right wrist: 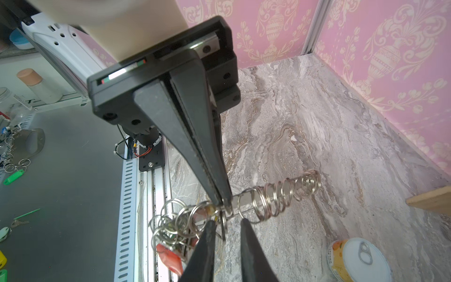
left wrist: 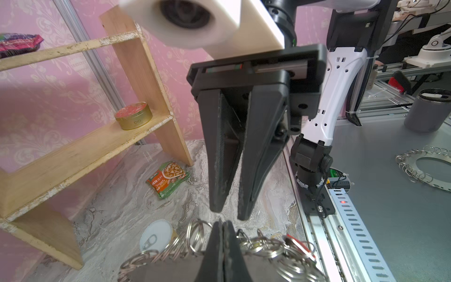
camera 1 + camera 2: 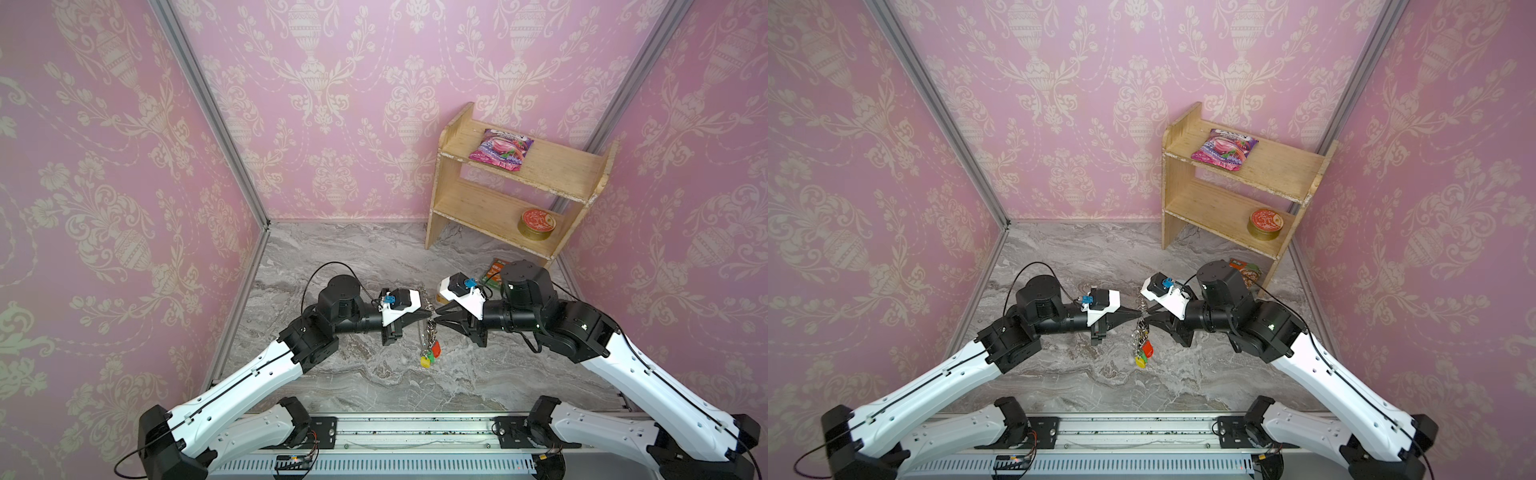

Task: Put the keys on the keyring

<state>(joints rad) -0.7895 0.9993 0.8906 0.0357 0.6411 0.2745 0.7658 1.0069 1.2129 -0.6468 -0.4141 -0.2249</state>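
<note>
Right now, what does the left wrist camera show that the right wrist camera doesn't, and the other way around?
Only the left wrist view: a gold tin, a noodle packet, a purple snack packet. Only the right wrist view: a green tag on the bench outside. Both: the keyring, a pull-tab can, the left end effector shut on the keyring, the right end effector slightly open.

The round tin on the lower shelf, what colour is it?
The tin has gold sides and a red lid, clearest in the left wrist view.
</note>
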